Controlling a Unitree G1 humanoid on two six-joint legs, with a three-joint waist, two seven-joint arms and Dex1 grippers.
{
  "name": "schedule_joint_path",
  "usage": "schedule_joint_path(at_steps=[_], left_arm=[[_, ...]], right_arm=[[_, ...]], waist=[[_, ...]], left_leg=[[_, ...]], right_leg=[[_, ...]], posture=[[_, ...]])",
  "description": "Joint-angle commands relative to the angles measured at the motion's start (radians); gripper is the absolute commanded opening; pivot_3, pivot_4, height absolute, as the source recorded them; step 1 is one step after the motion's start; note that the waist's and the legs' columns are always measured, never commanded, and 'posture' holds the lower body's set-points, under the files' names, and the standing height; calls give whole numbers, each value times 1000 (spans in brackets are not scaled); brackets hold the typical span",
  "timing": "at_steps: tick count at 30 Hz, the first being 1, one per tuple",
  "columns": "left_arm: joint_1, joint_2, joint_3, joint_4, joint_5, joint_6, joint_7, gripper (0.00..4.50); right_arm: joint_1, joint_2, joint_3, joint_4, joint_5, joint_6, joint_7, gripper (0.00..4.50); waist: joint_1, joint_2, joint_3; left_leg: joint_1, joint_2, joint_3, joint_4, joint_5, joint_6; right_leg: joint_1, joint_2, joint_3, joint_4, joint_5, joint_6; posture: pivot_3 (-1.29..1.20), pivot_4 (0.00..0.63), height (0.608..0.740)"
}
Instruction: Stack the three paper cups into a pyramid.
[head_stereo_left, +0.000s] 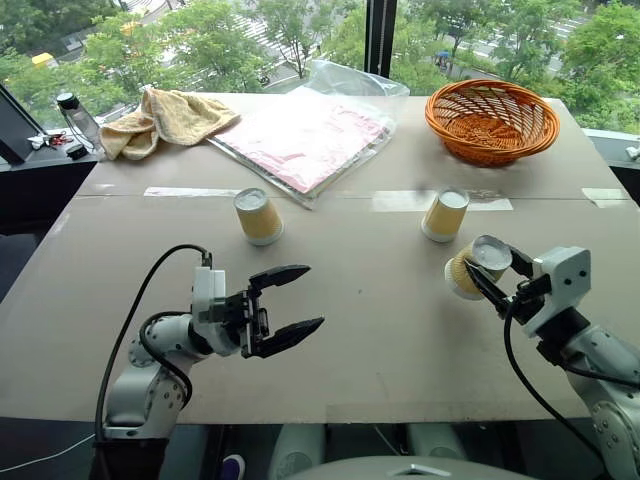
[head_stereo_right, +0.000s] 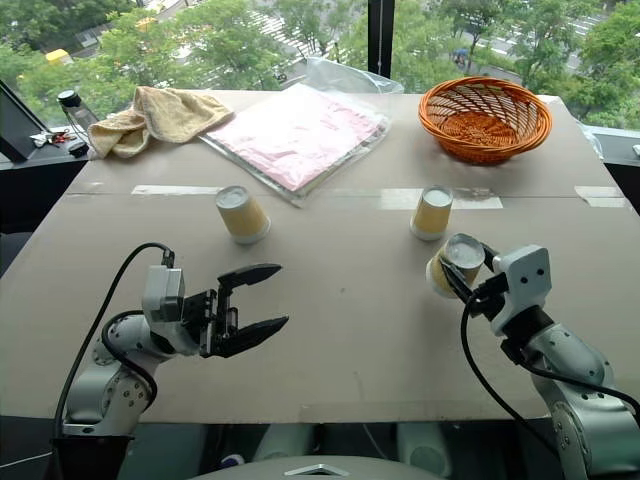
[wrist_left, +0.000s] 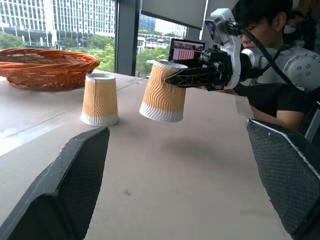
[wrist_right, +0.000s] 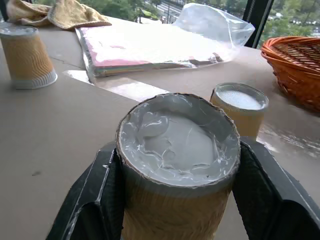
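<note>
Cup (head_stereo_left: 472, 268) in right end effector (head_stereo_left: 487, 277)

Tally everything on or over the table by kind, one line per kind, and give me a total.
Paper cups: 3 (left cup, middle cup, cup in the right hand)
Wicker basket: 1
Yellow towel: 1
Plastic bag of pink sheets: 1
Bottle: 1
Total: 7
</note>
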Motion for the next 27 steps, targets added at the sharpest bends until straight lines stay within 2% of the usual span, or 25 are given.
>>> schedule_joint_path(at_steps=[1, 7, 14, 16, 17, 18, 20, 24, 27], left_arm=[[24, 35, 74, 36, -43, 8, -45, 4500], [87, 57, 143, 2, -60, 37, -29, 4500], [143, 47, 158, -89, -79, 72, 18, 4500], [142, 47, 161, -93, -81, 84, 37, 4500], [140, 47, 162, -95, -83, 95, 53, 4500], [133, 46, 166, -95, -85, 107, 80, 4500], [108, 34, 178, -82, -76, 116, 145, 4500], [42, 20, 181, -3, 64, 95, 321, 4500], [-51, 47, 180, 90, 143, 143, 456, 4500]], right_arm=[[-62, 2, 98, 39, -49, -17, 15, 2161], [-139, 13, 172, 130, -84, -47, 42, 2161], [-176, 38, 208, 200, -111, -79, 52, 2161], [-180, 72, 191, 257, -111, -85, 26, 3160], [-175, 66, 194, 274, -116, -96, 41, 3446], [-167, 64, 186, 273, -115, -107, 48, 3937], [-155, 63, 159, 248, -92, -114, 61, 4360], [-116, 46, 106, 172, -49, -162, 98, 4360], [-51, -8, 64, 73, 17, -218, 196, 4360]], waist=[[5, 0, 0], [13, -1, 1], [12, -1, 1], [12, -2, 1], [12, -1, 1], [12, -1, 1], [15, -1, 1], [14, -1, 1], [13, -1, 1]], left_leg=[[0, 0, 0, 0, 0, 0], [-2, -1, 0, 0, 0, 0], [-2, 0, 0, -1, 0, 0], [-1, 0, 0, -1, 0, 0], [-1, 0, 0, -1, 0, 0], [-1, 0, 0, -1, 0, 0], [-1, 0, 0, -1, 0, 0], [-1, 0, 0, -1, 0, 0], [-1, 0, 0, -1, 0, 0]], right_leg=[[0, 0, 0, 0, 0, 0], [0, -1, 0, -2, 0, 0], [0, 0, 0, -2, 0, 0], [0, 0, 0, -2, 0, 0], [0, 0, 0, -2, 0, 0], [0, 0, 0, -2, 0, 0], [0, 0, 0, -2, 0, 0], [0, 0, 0, -2, 0, 0], [0, 0, 0, -2, 0, 0]], posture=[[0, 150, 740], [0, 150, 740], [0, 150, 740], [0, 150, 740], [0, 150, 740], [0, 150, 740], [0, 150, 740], [0, 150, 740], [0, 150, 740]])
